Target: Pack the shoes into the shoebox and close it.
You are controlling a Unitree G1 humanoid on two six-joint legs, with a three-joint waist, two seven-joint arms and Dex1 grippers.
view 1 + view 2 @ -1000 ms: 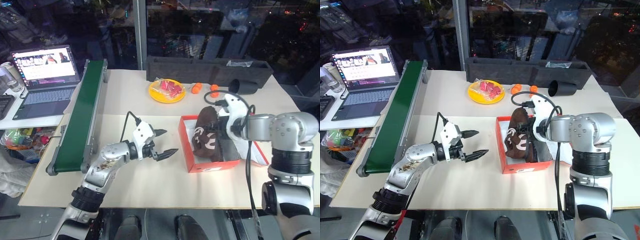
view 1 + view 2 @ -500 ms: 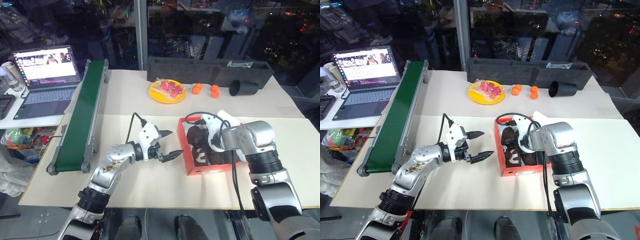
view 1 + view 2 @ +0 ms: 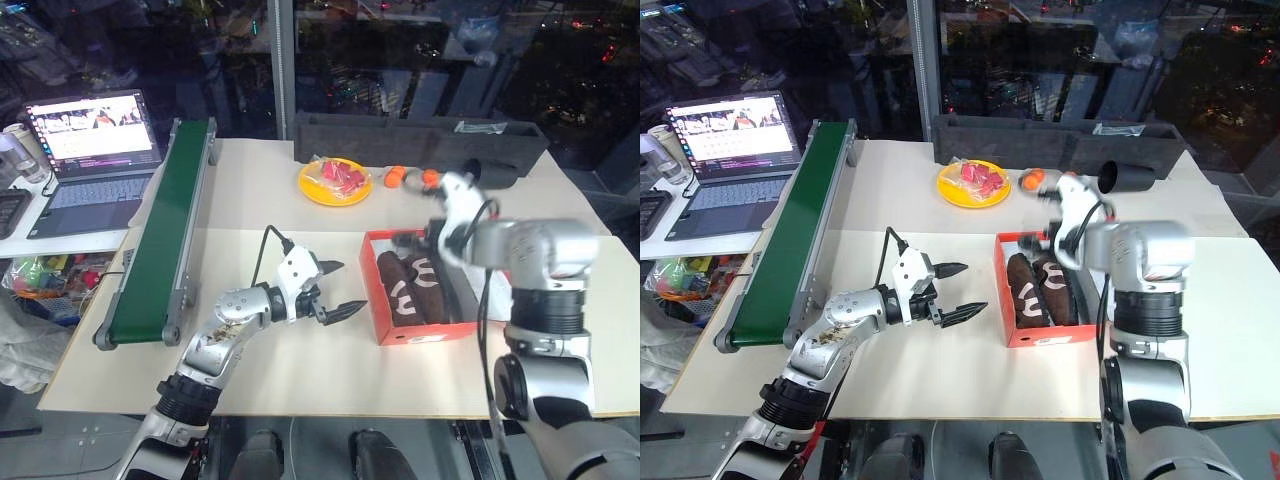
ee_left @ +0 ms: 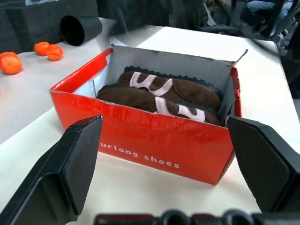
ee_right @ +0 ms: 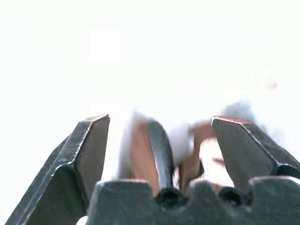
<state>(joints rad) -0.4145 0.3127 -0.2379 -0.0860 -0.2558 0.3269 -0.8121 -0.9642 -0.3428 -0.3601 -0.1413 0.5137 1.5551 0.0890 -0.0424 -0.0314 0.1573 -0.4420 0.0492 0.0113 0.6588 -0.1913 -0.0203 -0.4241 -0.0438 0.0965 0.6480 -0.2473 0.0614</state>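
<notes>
Two dark brown shoes (image 3: 395, 288) with white markings lie side by side inside the red-orange shoebox (image 3: 425, 334); in the left wrist view the shoes (image 4: 161, 96) sit below the box's front wall (image 4: 150, 143). The box stands open on top. My right gripper (image 3: 425, 232) hovers above the box's far end, blurred; in its own wrist view this gripper (image 5: 159, 119) is open with nothing between the fingers. My left gripper (image 3: 345, 285) is open and level just left of the box, pointing at it and apart from it.
A green conveyor (image 3: 165, 230) runs along the table's left side, with a laptop (image 3: 90, 150) beyond it. At the back stand a yellow plate (image 3: 335, 180), oranges (image 3: 395, 175), a black cup (image 3: 495, 172) and a long black tray (image 3: 400, 140).
My right gripper has let go of the second shoe, opened and risen out of the box. That shoe now lies flat beside the first. My left gripper has stayed put.
</notes>
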